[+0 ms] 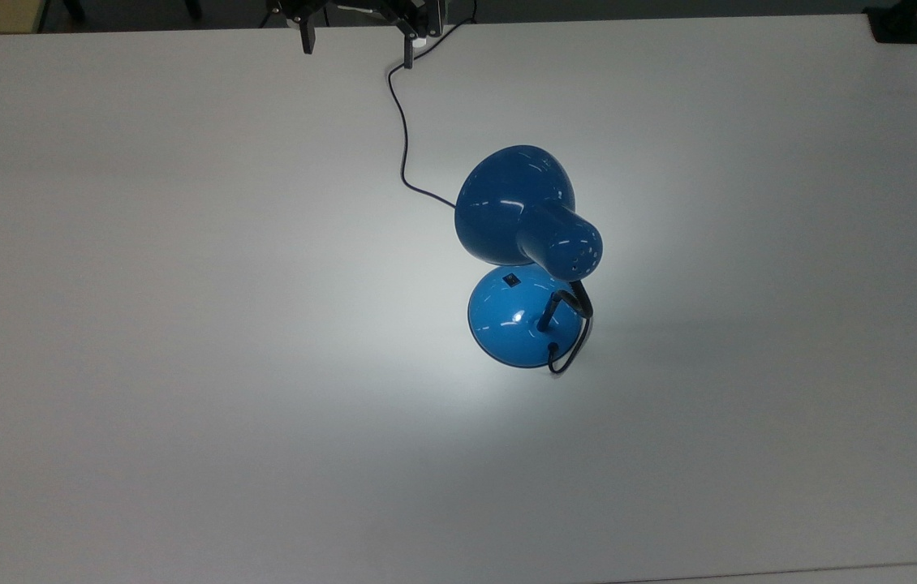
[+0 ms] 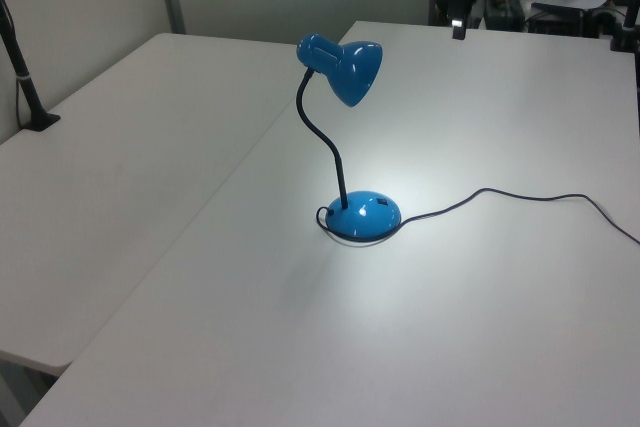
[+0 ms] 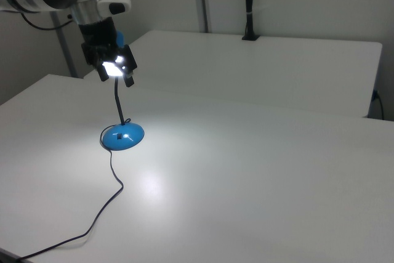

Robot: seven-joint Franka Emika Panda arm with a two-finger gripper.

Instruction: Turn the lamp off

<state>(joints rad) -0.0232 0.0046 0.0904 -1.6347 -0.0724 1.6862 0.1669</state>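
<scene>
The lamp [image 1: 529,268] stands just right of centre in the top view, lit, throwing a bright pool onto the white surface [image 1: 182,324]. Its shade [image 1: 511,203] leans over the round base [image 1: 517,320], where a small black switch [image 1: 512,281] shows. The cord [image 1: 403,138] trails toward the top edge. There the hand [image 1: 357,45] hovers, fingers spread apart, holding nothing, well apart from the lamp.

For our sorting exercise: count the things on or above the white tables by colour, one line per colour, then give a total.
Blue: 1, the lamp (black gooseneck and cord).
Black: at least 3, the gripper and the stands at the table edges.
White: 2, the tables.
Total: at least 6
</scene>
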